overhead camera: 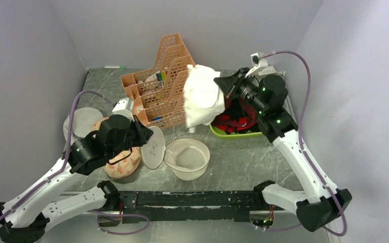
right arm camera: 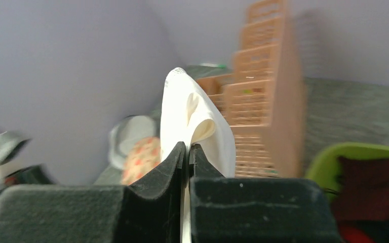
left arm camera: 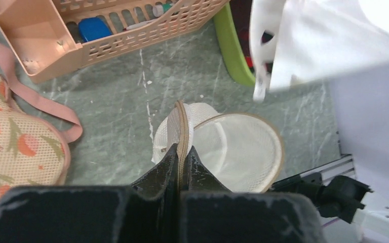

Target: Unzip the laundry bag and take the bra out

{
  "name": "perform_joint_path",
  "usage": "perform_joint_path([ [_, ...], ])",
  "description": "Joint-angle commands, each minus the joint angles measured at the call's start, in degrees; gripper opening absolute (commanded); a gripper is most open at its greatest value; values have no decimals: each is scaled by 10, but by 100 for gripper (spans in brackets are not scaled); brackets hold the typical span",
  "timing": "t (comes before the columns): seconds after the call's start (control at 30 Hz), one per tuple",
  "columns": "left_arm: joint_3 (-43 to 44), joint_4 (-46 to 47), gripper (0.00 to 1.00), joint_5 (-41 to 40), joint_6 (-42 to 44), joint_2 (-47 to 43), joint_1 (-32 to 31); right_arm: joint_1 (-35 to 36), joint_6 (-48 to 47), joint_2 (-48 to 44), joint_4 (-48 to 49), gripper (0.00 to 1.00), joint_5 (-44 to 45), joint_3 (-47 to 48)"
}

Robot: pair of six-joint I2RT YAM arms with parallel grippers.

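1 laundry bag (overhead camera: 195,169) | 1 basket (overhead camera: 164,101) | 1 tray (overhead camera: 233,133) | 1 floral pouch (overhead camera: 124,164) | 1 white cloth (overhead camera: 201,96)

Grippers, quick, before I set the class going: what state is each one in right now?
Left gripper: closed on the beige rim of the laundry bag.
Right gripper: closed, holding a white garment.

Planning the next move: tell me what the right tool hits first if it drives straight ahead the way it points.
Past the white cloth it pinches, the right tool would most likely meet the orange rack first, though depth is hard to judge here.
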Motion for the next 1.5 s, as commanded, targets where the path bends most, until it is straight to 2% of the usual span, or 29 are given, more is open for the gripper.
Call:
perform_joint_path([
  [0.0,26,-27,7,-14,41,28,3,-130,19,42,55,0,-79,-37],
  [0.17,40,-21,7,8,59,58,4,-267,83,108,148,0,-190,-93],
  [0.3,57,-15,7,28,71,86,3,-318,85,164,185,0,-223,-109],
  [0.43,61,12,7,65,83,104,3,-327,31,210,147,0,-193,-134],
  [0.53,64,29,9,94,93,120,3,-329,-3,219,135,0,-133,-171],
  [0.67,77,40,16,131,110,147,3,-330,-31,233,144,0,-78,-220],
  [0.77,84,55,19,155,121,165,3,-332,-53,244,123,0,-68,-215],
  [0.8,86,59,20,160,123,172,3,-332,-60,243,114,1,-68,-210],
  [1.0,103,78,23,176,120,220,-3,-332,-81,169,49,36,-45,-177],
  [1.03,109,75,23,157,114,228,-12,-332,-84,152,38,40,-40,-173],
  [1.1,126,63,22,68,105,244,-52,-331,-90,119,17,48,-39,-169],
  [1.17,144,51,23,-17,89,263,-116,-331,-92,87,-2,53,-40,-166],
  [1.2,167,35,22,-89,72,293,-163,-331,-90,57,-16,53,-49,-163],
  [1.27,182,15,19,-162,49,330,-202,-331,-84,32,-28,53,-64,-160],
  [1.33,195,-12,20,-245,24,365,-237,-331,-79,6,-40,54,-80,-152],
  [1.47,238,-50,21,-325,8,449,-281,-331,-79,-34,-66,53,-91,-133],
])
